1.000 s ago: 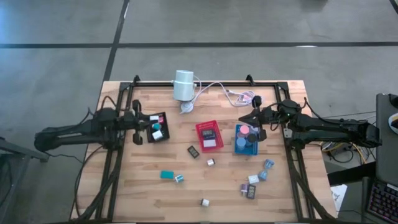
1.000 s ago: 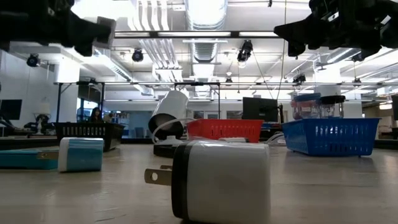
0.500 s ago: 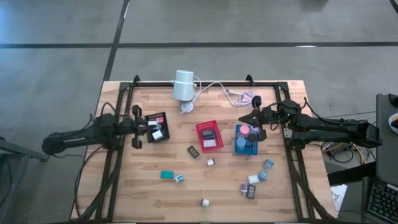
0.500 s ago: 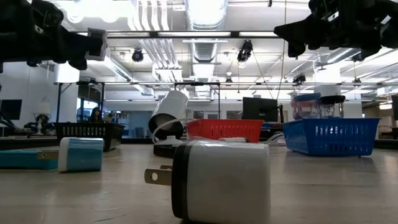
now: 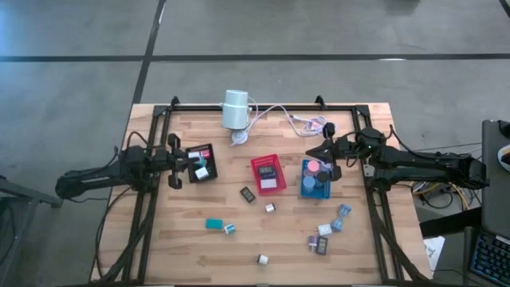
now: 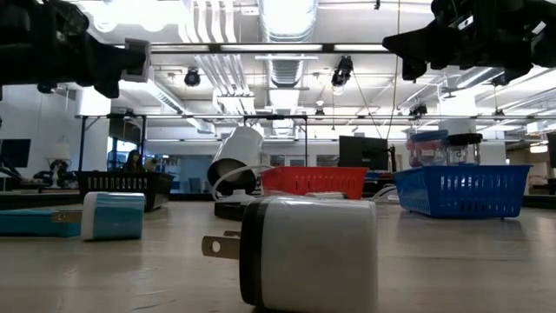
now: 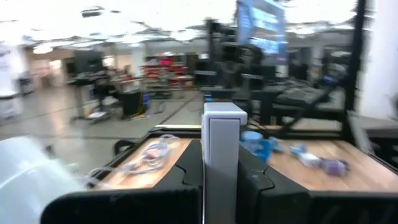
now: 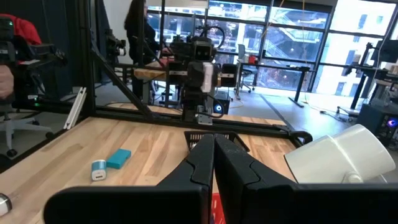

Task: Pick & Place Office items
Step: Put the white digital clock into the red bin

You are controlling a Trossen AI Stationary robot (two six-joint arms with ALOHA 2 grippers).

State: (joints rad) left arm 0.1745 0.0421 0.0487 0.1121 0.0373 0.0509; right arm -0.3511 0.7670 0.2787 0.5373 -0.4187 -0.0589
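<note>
Up above the black tray (image 5: pixel 209 150), left gripper (image 5: pixel 196 161) jaws pinch a white block (image 7: pixel 222 155).

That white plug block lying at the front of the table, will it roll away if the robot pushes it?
Probably not. The white plug block has flat sides and lies flat on the table, so it should slide. Its metal prong sticks out sideways and might make it twist. It looks stiff and fairly light.

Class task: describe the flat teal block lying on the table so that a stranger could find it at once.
Start from the black rectangular tray on the wooden table's left side and move toward the near edge. The flat teal rectangular block lies there, the only all-teal piece, next to a smaller white-and-teal block.
</note>
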